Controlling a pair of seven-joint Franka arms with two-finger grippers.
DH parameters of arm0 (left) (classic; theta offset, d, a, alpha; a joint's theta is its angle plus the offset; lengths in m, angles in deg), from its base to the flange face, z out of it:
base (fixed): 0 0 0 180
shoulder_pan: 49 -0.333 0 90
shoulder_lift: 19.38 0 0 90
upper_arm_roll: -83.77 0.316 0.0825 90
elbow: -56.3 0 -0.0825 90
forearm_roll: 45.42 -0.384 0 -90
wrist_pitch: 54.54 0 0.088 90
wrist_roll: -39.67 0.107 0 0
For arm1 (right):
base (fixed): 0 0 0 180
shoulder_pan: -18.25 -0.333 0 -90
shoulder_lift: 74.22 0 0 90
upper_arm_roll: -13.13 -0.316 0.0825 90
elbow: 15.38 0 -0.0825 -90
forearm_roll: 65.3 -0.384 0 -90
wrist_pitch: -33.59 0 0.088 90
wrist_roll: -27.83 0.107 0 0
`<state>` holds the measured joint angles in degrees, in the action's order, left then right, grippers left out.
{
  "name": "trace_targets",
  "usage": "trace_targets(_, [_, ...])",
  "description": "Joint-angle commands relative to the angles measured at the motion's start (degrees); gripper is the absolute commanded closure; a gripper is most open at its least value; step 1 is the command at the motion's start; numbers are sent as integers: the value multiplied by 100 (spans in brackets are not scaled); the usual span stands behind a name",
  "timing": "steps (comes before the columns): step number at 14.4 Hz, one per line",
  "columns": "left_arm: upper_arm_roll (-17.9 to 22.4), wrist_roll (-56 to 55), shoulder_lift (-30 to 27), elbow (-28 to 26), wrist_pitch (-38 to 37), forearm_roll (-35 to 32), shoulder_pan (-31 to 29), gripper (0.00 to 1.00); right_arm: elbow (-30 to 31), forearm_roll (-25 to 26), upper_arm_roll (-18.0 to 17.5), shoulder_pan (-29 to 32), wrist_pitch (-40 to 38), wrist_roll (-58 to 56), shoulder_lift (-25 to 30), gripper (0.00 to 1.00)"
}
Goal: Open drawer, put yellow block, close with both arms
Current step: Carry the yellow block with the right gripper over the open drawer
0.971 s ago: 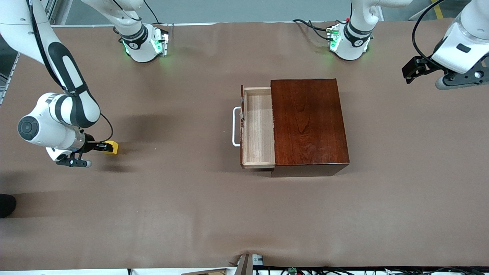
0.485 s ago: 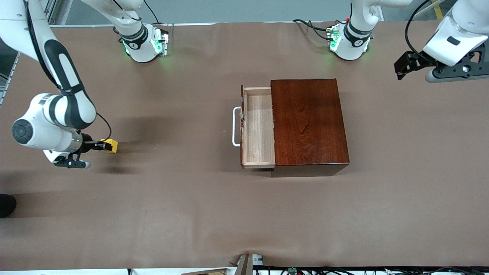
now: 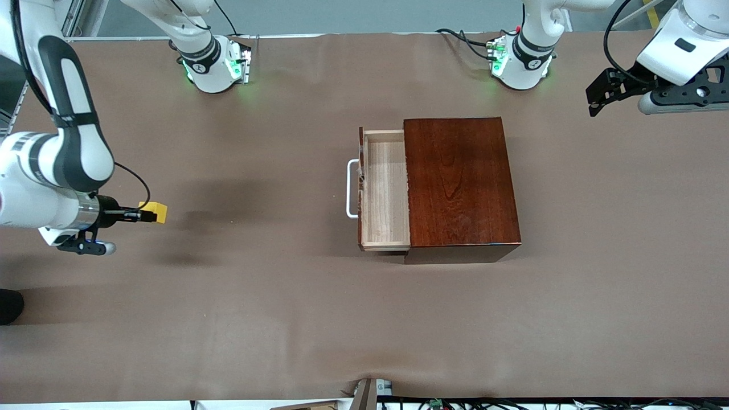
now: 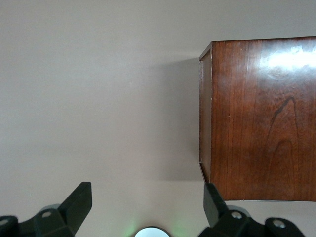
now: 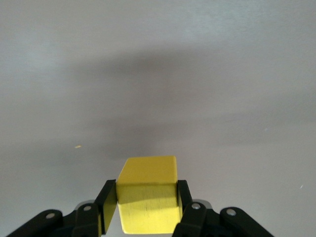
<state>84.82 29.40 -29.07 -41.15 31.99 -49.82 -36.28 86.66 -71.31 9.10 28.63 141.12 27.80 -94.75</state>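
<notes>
My right gripper [image 3: 152, 214] is shut on the yellow block [image 3: 158, 212], holding it above the bare table at the right arm's end; the wrist view shows the block [image 5: 148, 195] clamped between both fingers, lifted off the paper. The drawer [image 3: 385, 191] is pulled partly out of the dark-red wooden box [image 3: 460, 182], its pale tray empty, its white handle [image 3: 351, 188] facing the right arm's end. My left gripper [image 3: 596, 99] is open and empty, up in the air over the table's left-arm end. Its wrist view shows the box [image 4: 261, 118] and the open fingers [image 4: 79, 200].
Brown paper [image 3: 273, 307] covers the table. The two green-lit arm bases [image 3: 216, 65] [image 3: 521, 60] stand along the table's edge farthest from the front camera. Cables and small fittings [image 3: 370, 393] sit at the table's near edge.
My right gripper has lifted the yellow block and drawn back toward the right arm's end. My left gripper has shifted slightly toward the bases.
</notes>
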Motion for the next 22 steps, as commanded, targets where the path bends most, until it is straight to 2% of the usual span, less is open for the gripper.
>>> trace_targets(1, [1,122,108,147,13,89,-33,0,-455,-181,-55,-184,-521,563,67,86])
trace_targets(5, [1,130,126,226,100,71,-41,0,-649,-542,-63,-658,-838,1687,304,85])
trace_targets(9, [-86,130,309,349,153,71,-76,0,-868,-648,-63,-1615,-918,3584,489,85])
trace_targets(14, [-947,130,530,516,171,80,-1077,0,-1440,-656,-55,-2942,-883,6107,428,85])
trace_targets(18, [-975,122,512,499,171,255,-1219,0,-1774,-613,-37,-3752,-787,7865,296,85])
trace_targets(22, [-966,130,512,473,162,247,-1202,0,-1783,-578,-37,-4270,-242,9246,104,84])
